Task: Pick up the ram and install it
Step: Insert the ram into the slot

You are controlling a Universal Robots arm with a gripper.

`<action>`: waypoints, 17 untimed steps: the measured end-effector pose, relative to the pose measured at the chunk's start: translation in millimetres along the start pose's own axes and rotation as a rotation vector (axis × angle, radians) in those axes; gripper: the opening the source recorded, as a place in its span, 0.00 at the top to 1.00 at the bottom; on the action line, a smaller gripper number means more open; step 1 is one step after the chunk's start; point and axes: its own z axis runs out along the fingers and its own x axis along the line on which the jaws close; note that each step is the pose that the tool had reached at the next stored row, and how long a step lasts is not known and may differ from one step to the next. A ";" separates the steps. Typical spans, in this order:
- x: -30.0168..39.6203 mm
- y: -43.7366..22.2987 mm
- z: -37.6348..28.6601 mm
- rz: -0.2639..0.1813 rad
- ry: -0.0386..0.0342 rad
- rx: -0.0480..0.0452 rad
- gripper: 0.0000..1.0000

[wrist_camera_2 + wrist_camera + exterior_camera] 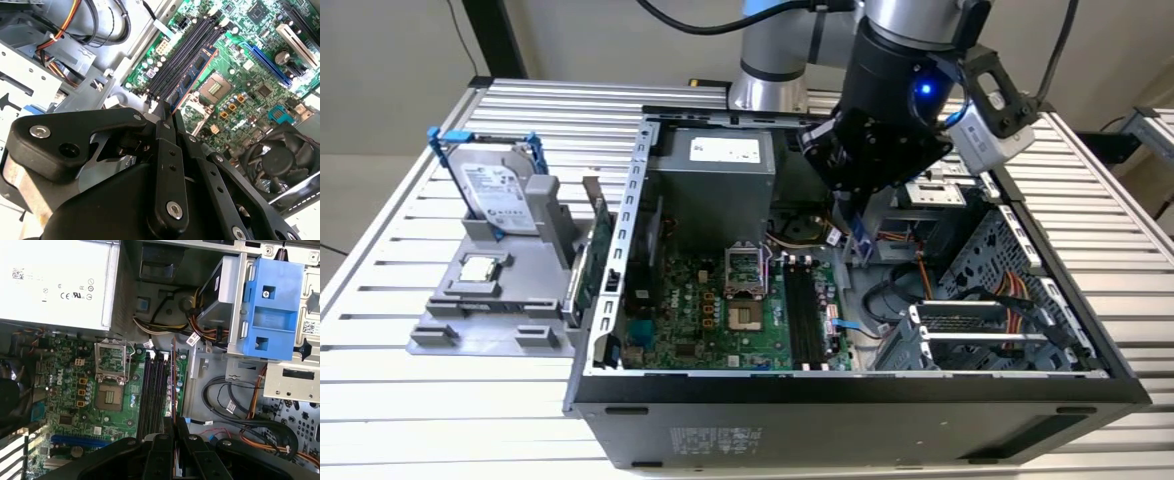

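Observation:
My gripper (pixel 855 215) hangs inside the open computer case (pixel 630 190), shut on the ram (pixel 859 243). In the second wrist view the ram (pixel 192 75) is a dark blue stick with black chips, reaching out from the fingertips (pixel 161 116) towards the black memory slots (pixel 182 47). In the first wrist view the ram (pixel 173 380) is seen edge-on, upright, to the right of the memory slots (pixel 152 390), and my gripper (pixel 174 422) pinches its near end. Whether the ram touches the slot cannot be told.
The green motherboard (pixel 700 320) holds an open processor socket (pixel 111 397). A silver power supply (pixel 714 160) sits at the back, with a blue drive caddy (pixel 272 310), loose cables (pixel 235 410) and a fan (pixel 280 155) nearby. Beside the case, a grey fixture (pixel 487 300) holds a hard drive (pixel 500 190).

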 end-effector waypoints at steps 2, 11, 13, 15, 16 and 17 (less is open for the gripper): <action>0.0 0.0 0.9 0.000 0.0003 0.0000 1.00; 0.1 -0.1 4.6 0.000 0.0043 0.0050 1.00; 0.1 -0.1 5.5 0.000 0.0046 0.0063 1.00; 0.1 -0.1 6.5 0.000 0.0047 0.0071 1.00; 0.1 -0.1 7.0 0.000 0.0047 0.0072 1.00; 0.1 -0.1 7.5 0.000 0.0046 0.0071 1.00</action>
